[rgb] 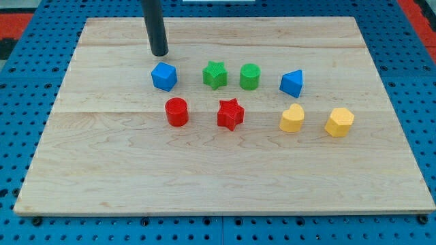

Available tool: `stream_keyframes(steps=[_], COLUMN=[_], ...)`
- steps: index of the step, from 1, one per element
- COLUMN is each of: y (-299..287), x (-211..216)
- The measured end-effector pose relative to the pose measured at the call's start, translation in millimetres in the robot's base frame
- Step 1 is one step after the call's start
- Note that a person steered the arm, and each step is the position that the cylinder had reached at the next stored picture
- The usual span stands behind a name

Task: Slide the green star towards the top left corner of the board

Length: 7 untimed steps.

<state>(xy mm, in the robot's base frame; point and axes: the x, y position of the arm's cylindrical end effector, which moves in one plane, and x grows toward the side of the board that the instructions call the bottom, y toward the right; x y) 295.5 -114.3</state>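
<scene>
Yellow blocks (292, 118) nearest; rod cut off at top, my tip (159, 54) above blue cube (164, 76); no pincer visible.

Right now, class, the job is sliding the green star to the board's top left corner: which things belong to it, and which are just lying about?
Belongs to the job:
green star
my tip, up-left of the star, just above the blue cube
board

Just lying about:
blue cube
green cylinder
blue wedge
red cylinder
red star
yellow heart
yellow hexagon
</scene>
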Motion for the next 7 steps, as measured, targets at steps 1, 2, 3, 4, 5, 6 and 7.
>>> stream_keyframes(steps=[1, 2, 3, 4, 5, 6, 7], y=[0.0, -2.1, -2.1, -8.0, -14.3, -14.5, -5.3], x=[0.0, 0.0, -0.2, -5.2, -5.8, -8.2, -7.5])
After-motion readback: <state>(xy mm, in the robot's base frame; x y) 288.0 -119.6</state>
